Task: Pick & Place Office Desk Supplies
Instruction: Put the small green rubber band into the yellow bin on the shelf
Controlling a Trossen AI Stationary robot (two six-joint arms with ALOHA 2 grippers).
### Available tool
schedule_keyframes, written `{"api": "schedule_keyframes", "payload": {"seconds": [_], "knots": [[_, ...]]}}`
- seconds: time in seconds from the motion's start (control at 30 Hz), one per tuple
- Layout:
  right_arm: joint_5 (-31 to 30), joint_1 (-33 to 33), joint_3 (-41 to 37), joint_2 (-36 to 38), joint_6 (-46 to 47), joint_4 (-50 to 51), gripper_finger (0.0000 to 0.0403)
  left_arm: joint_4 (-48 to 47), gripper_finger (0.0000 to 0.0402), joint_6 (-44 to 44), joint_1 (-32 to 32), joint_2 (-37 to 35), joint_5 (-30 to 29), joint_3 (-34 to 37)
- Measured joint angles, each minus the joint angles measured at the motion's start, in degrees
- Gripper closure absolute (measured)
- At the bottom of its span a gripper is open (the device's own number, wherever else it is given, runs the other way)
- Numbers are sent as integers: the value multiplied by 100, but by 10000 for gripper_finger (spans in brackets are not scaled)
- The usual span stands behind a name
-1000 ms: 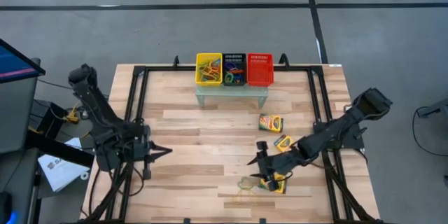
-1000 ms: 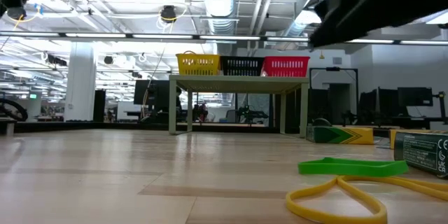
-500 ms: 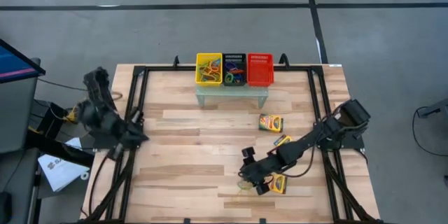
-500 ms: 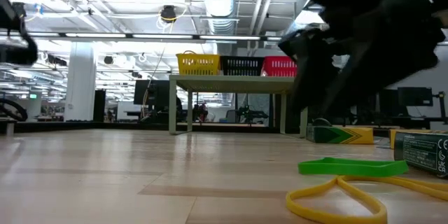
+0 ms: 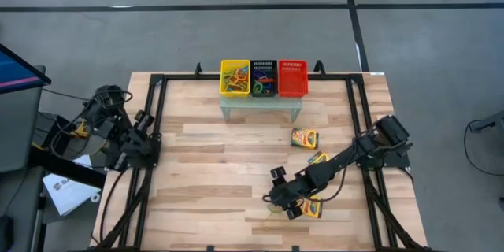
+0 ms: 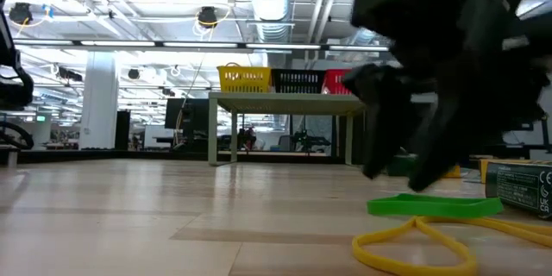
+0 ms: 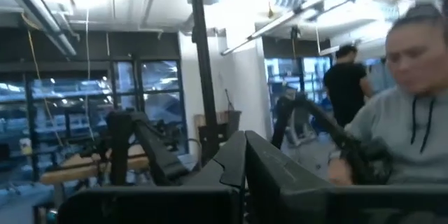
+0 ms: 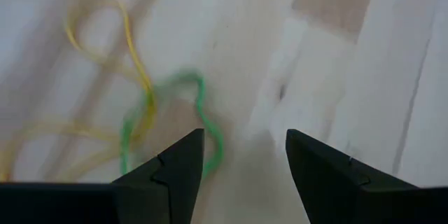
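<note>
My right gripper (image 8: 243, 159) is open and hovers low over the wooden table, just beyond a green rubber band (image 8: 201, 115) that overlaps a yellow one (image 8: 105, 77). In the low view its dark fingers (image 6: 405, 134) stand right behind the green band (image 6: 435, 205) and yellow band (image 6: 427, 243), both lying flat. Three yellow-and-green crayon boxes (image 5: 305, 138), (image 5: 317, 158), (image 5: 313, 207) lie flat on the table's right half. My left arm (image 5: 126, 134) is folded back at the table's left edge, and its fingers (image 7: 241, 171) look shut in its wrist view.
A yellow basket (image 5: 235, 77), a black basket (image 5: 263, 77) and a red basket (image 5: 292, 77) stand in a row on a small raised stand (image 5: 260, 109) at the far edge; the first two hold coloured bands. A person (image 7: 413, 112) shows beyond the table.
My right gripper has moved toward the table's left and near edge and come down over the green and yellow bands. My left arm has pulled back from the table toward its left edge and folded up. The bands and boxes have stayed put.
</note>
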State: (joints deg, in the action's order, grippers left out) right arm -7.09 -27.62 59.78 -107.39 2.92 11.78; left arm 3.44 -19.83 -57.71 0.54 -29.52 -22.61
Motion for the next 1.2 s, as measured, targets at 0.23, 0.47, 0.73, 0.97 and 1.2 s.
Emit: {"api": "schedule_keyframes", "payload": {"seconds": [0.23, 0.47, 0.73, 0.97, 1.2], "knots": [[-5, -30, 15, -307, 103, -86, 238, 80, 401, 520, 0, -4, 74, 269], [1, -50, 25, -265, 179, 85, 362, 964, 401, 513, 4, -7, -16, 853], [-17, -43, 17, -267, 159, 147, 397, 1860, 401, 681, 9, -7, 258, 1422], [-64, -20, 10, -272, 205, 175, 401, 2387, 401, 1075, 461, 103, 614, 1722], [-211, -10, -8, -203, 176, 194, 402, 2351, 401, 1818, 1637, 898, 1385, 1749]]}}
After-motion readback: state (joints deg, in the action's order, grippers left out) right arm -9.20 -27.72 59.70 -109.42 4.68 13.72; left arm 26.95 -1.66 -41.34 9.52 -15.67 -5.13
